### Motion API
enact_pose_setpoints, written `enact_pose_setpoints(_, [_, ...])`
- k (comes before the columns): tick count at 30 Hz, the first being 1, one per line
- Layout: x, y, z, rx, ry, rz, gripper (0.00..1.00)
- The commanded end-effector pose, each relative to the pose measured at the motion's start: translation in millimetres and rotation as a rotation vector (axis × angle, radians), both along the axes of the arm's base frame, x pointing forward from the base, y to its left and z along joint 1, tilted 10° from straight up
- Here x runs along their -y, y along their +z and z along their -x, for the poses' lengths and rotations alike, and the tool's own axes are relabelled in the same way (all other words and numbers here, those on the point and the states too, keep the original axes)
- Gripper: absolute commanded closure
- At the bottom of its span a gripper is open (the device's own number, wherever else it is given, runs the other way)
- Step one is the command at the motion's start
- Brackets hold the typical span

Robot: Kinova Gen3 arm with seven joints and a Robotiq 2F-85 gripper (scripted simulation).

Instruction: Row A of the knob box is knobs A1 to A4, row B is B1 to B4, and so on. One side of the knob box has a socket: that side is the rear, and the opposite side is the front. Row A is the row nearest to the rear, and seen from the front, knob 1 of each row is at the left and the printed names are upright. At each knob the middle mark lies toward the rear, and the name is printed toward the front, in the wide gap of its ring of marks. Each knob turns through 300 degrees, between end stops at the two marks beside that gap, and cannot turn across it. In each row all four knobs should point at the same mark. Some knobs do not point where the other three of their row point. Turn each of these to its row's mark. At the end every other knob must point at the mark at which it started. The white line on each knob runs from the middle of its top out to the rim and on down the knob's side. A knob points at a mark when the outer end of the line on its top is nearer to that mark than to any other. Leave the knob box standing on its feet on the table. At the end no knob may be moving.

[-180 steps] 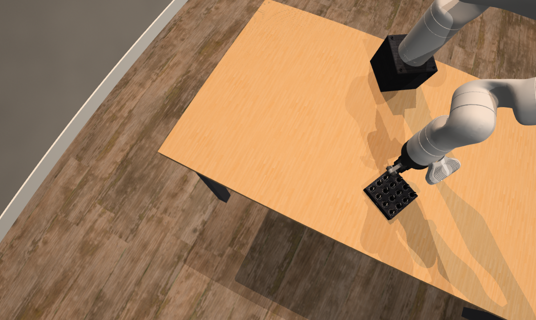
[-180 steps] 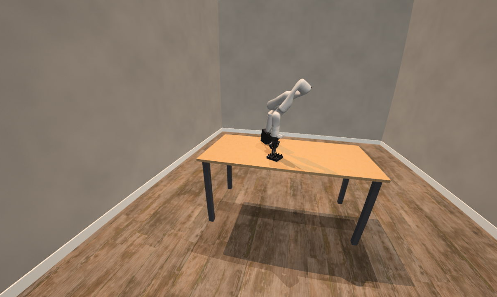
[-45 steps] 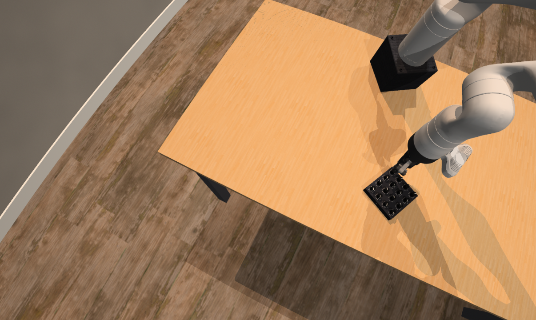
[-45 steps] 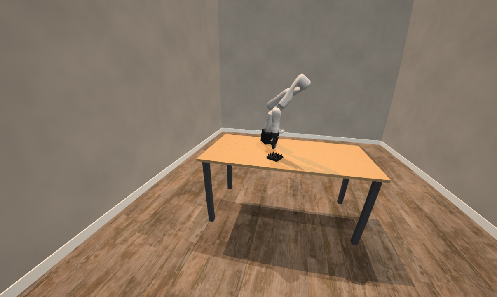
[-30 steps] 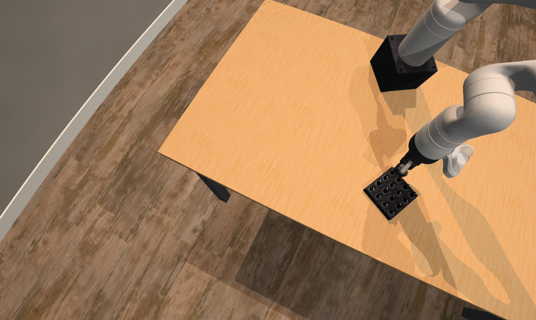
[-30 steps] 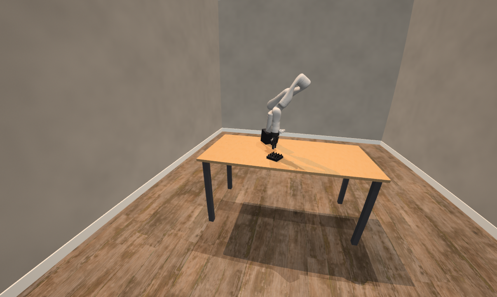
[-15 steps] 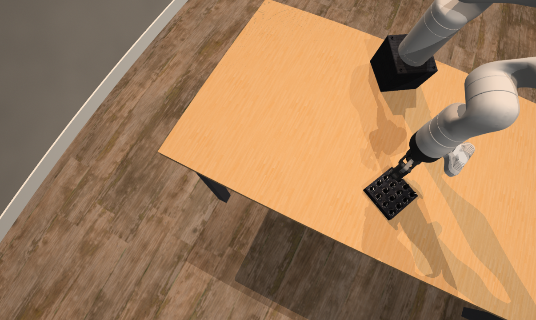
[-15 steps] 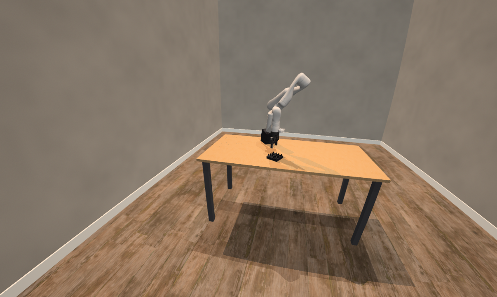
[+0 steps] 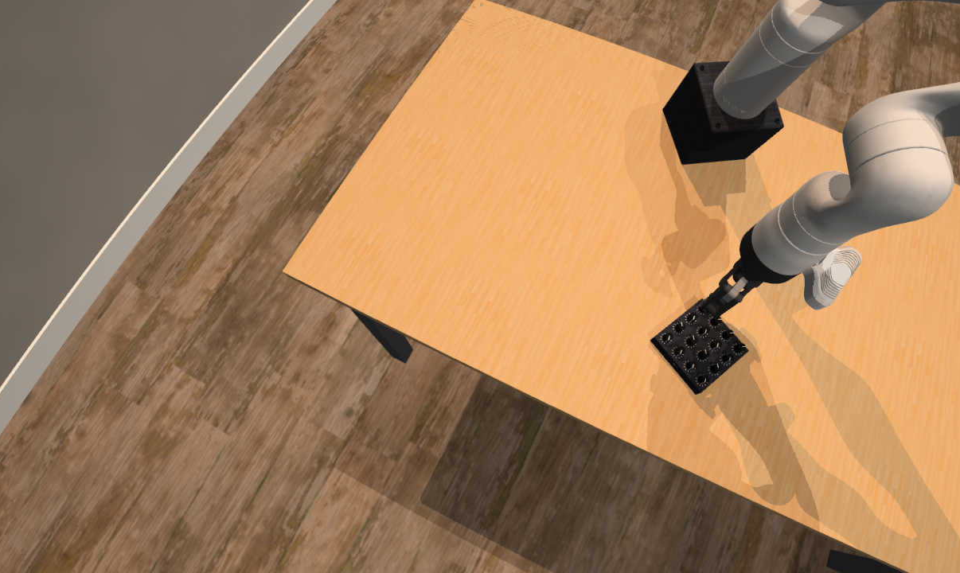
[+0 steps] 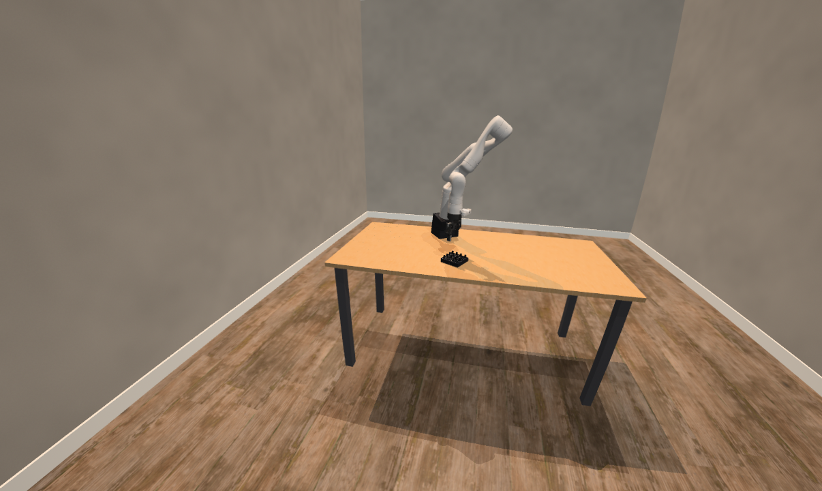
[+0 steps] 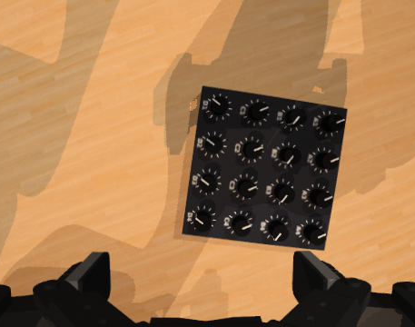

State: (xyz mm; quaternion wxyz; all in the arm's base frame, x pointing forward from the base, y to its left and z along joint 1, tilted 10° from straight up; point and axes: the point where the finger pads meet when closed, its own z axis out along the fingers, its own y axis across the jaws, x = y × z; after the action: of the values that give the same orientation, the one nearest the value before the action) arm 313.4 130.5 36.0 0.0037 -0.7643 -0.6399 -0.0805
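Observation:
The black knob box (image 9: pixel 703 342) (image 10: pixel 454 261) (image 11: pixel 268 173) lies flat on the table. In the wrist view row A is at the right, row D at the left, and knobs 1 to 4 run from top to bottom. Row A lines, as on A1 (image 11: pixel 331 123), point right and slightly up. Row B lines, as on B1 (image 11: pixel 293 118), point down-left. Row C lines, as on C1 (image 11: pixel 257 112), point right and slightly up. Row D lines, as on D4 (image 11: pixel 201 221), point up-left. Within each row the lines look alike. My gripper (image 9: pixel 711 311) (image 10: pixel 449 239) (image 11: pixel 202 272) is open and empty, above and beside the knob-4 edge.
The wooden table (image 9: pixel 469 213) (image 10: pixel 542 256) bears the box and the black robot base (image 9: pixel 704 128) (image 10: pixel 441 226). The table's long edge runs beyond the box, away from the base. Arm shadows fall across the box and table. The socket is not visible.

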Motion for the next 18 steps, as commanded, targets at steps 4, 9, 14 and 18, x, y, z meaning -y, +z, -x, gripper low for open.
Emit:
enact_pose_setpoints(4, [-4,16.8,-0.2,0.009,0.006,-0.012,0.0])
enact_pose_setpoints(9, [-3,24.6,0.8,0.009,0.006,-0.012,0.0])
enact_pose_setpoints(14, [-1,38.1,2.6,0.009,0.006,-0.012,0.0])
enact_pose_setpoints(18, [0,48.9,3.9,0.009,0.006,-0.012,0.0])
